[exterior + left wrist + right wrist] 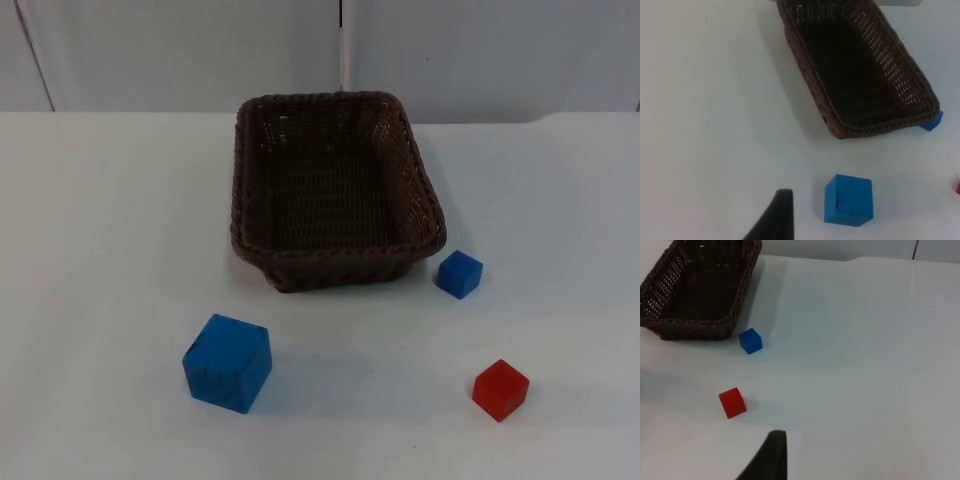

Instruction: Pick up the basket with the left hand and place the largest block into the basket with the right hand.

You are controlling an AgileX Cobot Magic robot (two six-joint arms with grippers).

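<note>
Dark brown wicker basket (338, 190) resting empty at mid desk (110, 250), long axis toward the partition wall. Largest block, a big blue cube (228, 362), at the basket's 7 o'clock, apart from it. Small blue cube (459, 274) just off the basket's 4 o'clock corner; small red cube (500, 390) farther out at 5 o'clock. Left tool fingertip (776, 216) high above the table, not touching. Right tool fingertip (769, 458) high above the table too. Cannot tell whether either tool is released or clenched

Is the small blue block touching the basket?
Apart. The right wrist view shows a strip of white table between the small blue block and the basket; the top view shows the same gap.
</note>
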